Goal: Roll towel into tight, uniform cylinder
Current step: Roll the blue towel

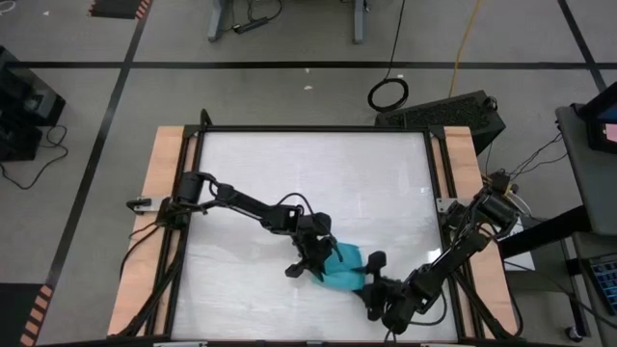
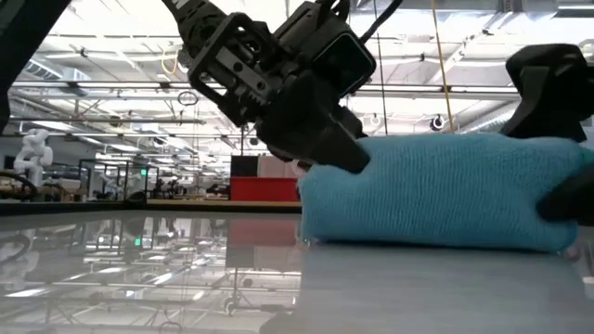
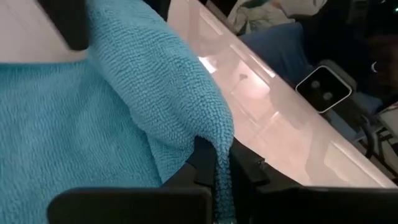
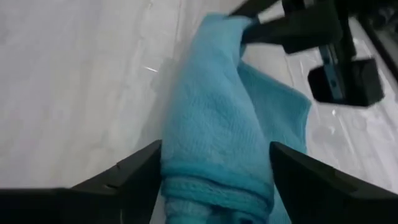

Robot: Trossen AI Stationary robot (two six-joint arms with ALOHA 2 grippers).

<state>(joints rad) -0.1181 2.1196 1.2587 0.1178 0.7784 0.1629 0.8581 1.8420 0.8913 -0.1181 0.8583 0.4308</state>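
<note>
We count one towel [image 1: 344, 268], two arms and two grippers on the white tabletop [image 1: 308, 183]. The turquoise towel lies as a partly rolled bundle near the table's front edge, between the two claws, its long axis running from the left gripper [image 1: 315, 260] across to the right gripper [image 1: 374, 281]. In the low view the towel [image 2: 436, 190] shows as a thick horizontal roll lying flat on the surface, with the left gripper [image 2: 320, 139] pressed against its one end and the right gripper's dark finger [image 2: 548, 88] at the other. The left claw is closed narrow on a fold of the cloth's edge [image 3: 217, 168] (the fabric hangs pinched between its fingers). The right claw stands wide, one finger [image 4: 134, 174] on either side of the roll's end [image 4: 214, 180], the towel stretching straight away from it toward the left arm's gripper [image 4: 292, 28].
</note>
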